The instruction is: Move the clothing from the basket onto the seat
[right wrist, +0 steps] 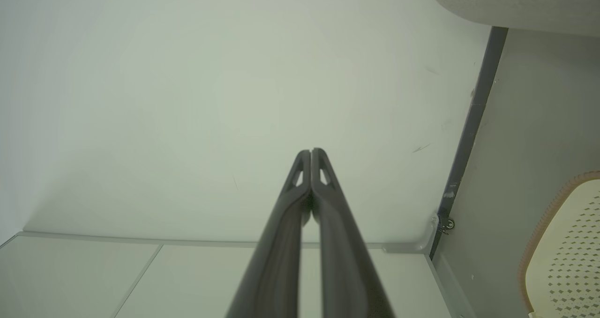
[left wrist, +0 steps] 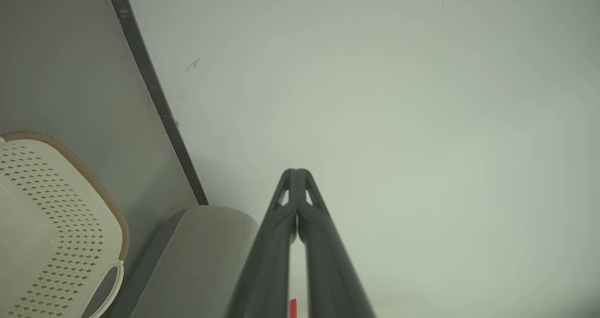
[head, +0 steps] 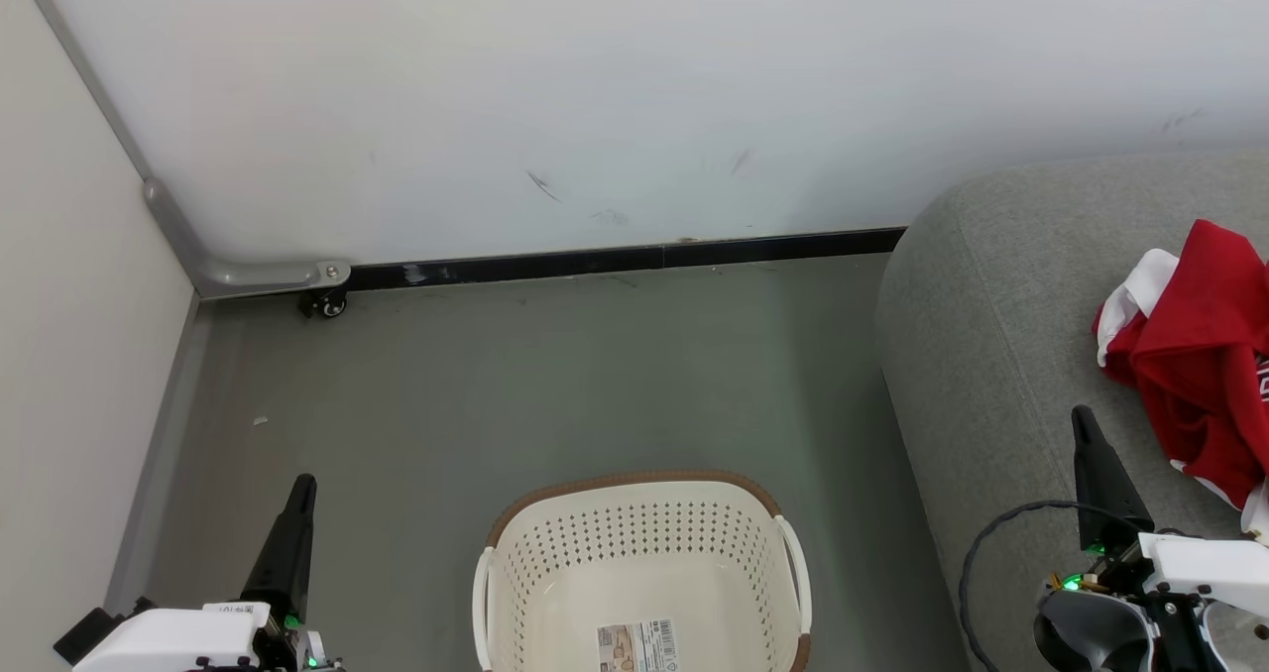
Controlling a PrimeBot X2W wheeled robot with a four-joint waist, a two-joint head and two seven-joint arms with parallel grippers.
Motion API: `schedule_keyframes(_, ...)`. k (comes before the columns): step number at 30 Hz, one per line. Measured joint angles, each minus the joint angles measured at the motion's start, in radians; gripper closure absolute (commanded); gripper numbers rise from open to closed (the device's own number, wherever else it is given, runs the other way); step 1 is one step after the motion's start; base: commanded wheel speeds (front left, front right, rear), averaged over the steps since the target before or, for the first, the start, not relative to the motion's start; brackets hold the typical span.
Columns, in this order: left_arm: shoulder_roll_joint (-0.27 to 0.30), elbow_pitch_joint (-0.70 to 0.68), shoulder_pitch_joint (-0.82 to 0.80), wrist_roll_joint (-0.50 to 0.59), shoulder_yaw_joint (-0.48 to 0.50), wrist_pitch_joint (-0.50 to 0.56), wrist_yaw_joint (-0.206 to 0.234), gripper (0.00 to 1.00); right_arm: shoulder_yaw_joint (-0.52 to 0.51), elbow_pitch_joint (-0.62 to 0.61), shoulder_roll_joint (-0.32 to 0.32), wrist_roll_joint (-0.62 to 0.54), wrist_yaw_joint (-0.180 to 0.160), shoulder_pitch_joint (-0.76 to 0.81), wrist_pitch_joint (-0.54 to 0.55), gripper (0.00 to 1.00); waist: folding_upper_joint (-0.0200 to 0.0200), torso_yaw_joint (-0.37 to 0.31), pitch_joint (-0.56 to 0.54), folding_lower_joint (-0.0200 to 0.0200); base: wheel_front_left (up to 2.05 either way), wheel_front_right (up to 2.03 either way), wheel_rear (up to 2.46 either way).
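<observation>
So the red clothing (head: 1200, 355) is in a crumpled heap with white trim on the grey seat (head: 991, 335), way over at the right edge of the head view and partly cut off by it. I can't tell if the heap is one garment or both. The laundry basket (head: 634, 533) sits on the floor, and the part I can see is bare except for the label sticker (head: 639, 647) on its bottom. Its near end is out of frame.

What matters is that the heap lies just to the right of the right claw (head: 1086, 419) and a bit beyond it, running roughly front-to-back, so that arm is much nearer. The left claw (head: 305, 482) is on the other side of the basket, well apart from the clothing. Both claws are pinched fully closed and holding nothing.

My guess is the job's basically done. Any tidying would fall to the right arm.
</observation>
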Motion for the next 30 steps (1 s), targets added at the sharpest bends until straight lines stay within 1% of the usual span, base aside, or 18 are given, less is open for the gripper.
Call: schedule_keyframes(30, -0.001, 0.001, -0.006, 0.0, 0.002, 0.0, -0.003, 1.0, -0.004, 0.0, 0.003, -0.002, 0.0, 0.0, 0.001, 1.0, 0.0, 0.0, 0.0, 0.0, 0.0, 0.0, 0.0)
